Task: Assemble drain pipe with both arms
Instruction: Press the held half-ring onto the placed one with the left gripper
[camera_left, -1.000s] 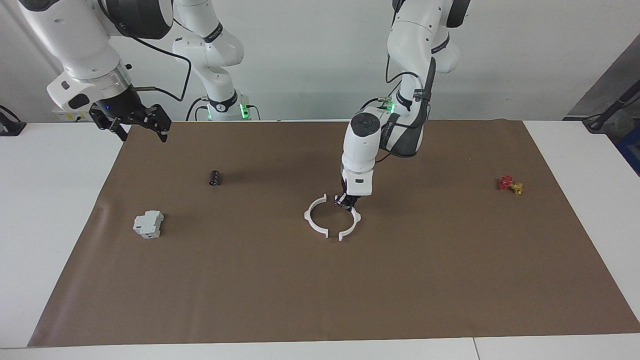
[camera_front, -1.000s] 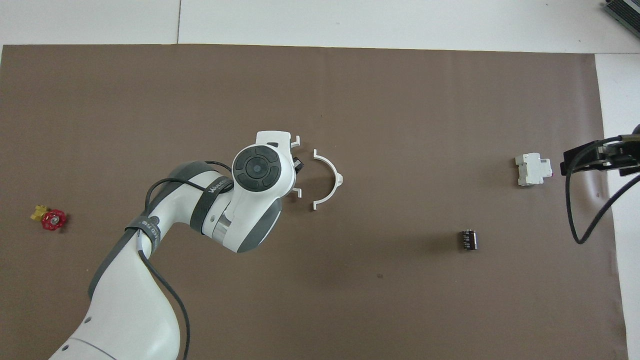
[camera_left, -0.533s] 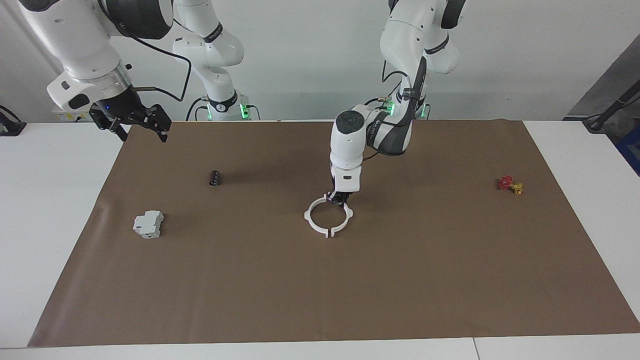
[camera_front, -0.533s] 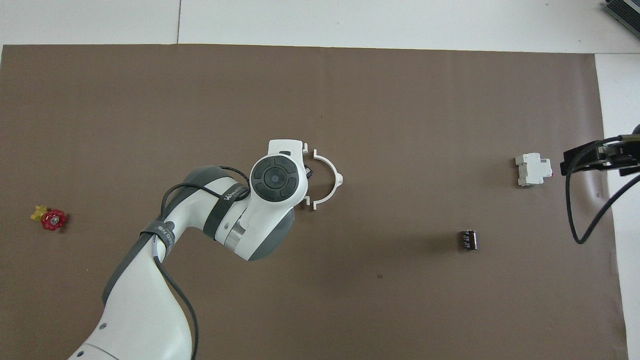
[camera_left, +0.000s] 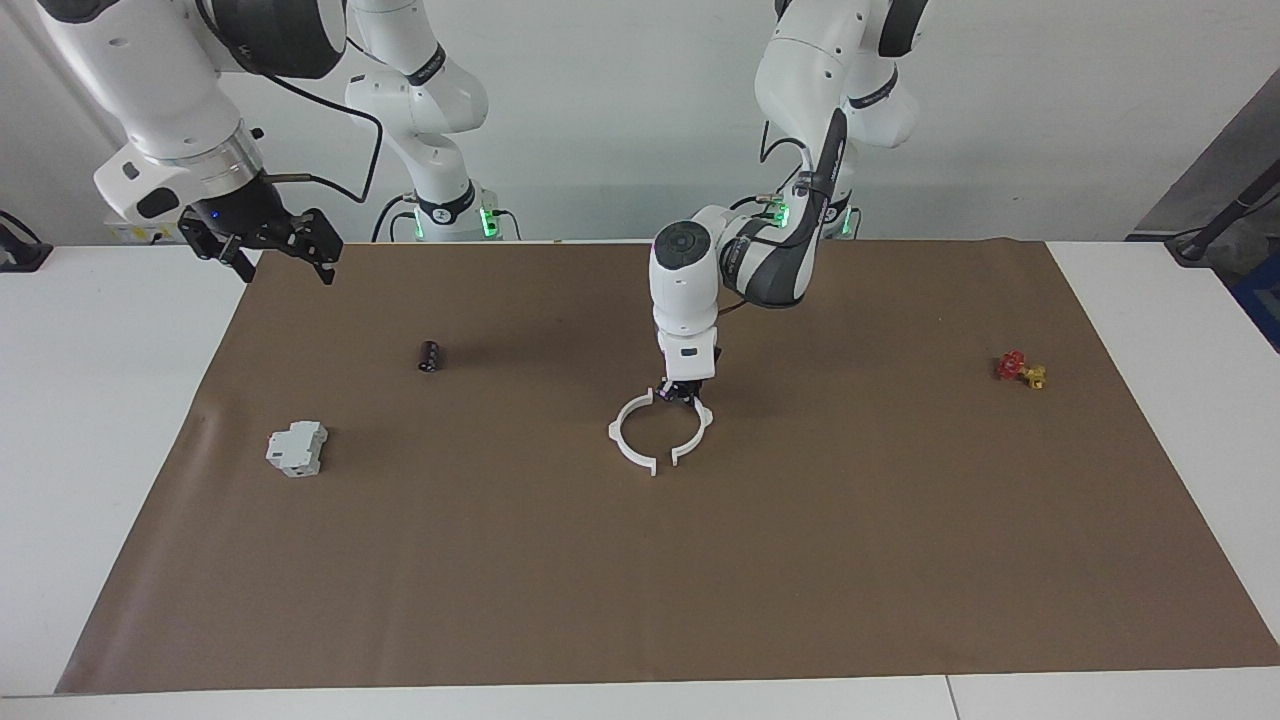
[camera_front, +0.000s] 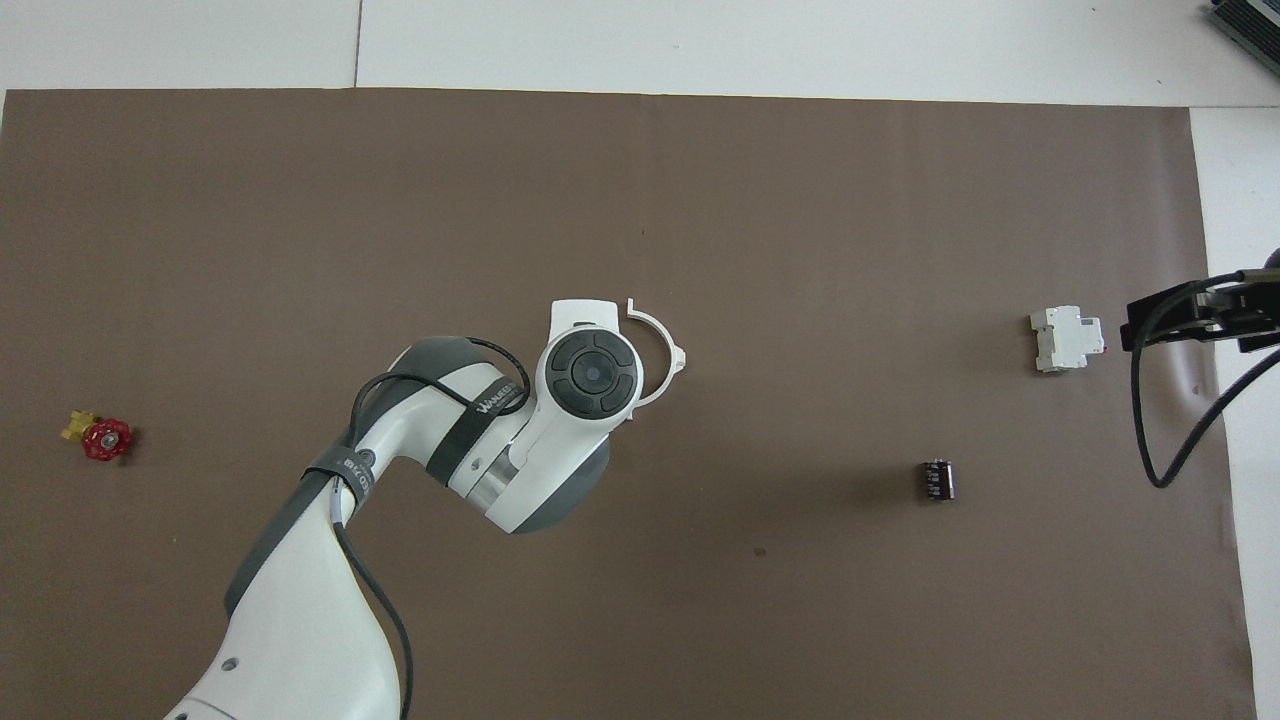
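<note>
Left gripper (camera_left: 683, 396): low at the mat's centre, on the robot-side end of one half-ring; its fingers appear clamped on that piece, and the arm's wrist hides the grip in the overhead view.
Held half-ring (camera_left: 697, 432): the drain pipe half toward the left arm's end, its ends brought close to those of its mate; a narrow gap shows at the ends farther from the robots.
Second half-ring (camera_left: 628, 440): lies flat on the mat just beside the held half, toward the right arm's end; the two together outline a nearly closed ring.
Right gripper (camera_left: 268, 243): waits raised over the mat's edge at the right arm's end, fingers spread, holding nothing.
Grey-white block (camera_left: 296, 448): on the mat toward the right arm's end, well apart from the ring.
Small dark cylinder (camera_left: 430, 355): nearer to the robots than the block.
Red-and-yellow valve (camera_left: 1020, 369): toward the left arm's end.
Brown mat (camera_left: 900, 560): covers the white table (camera_left: 90, 420).
</note>
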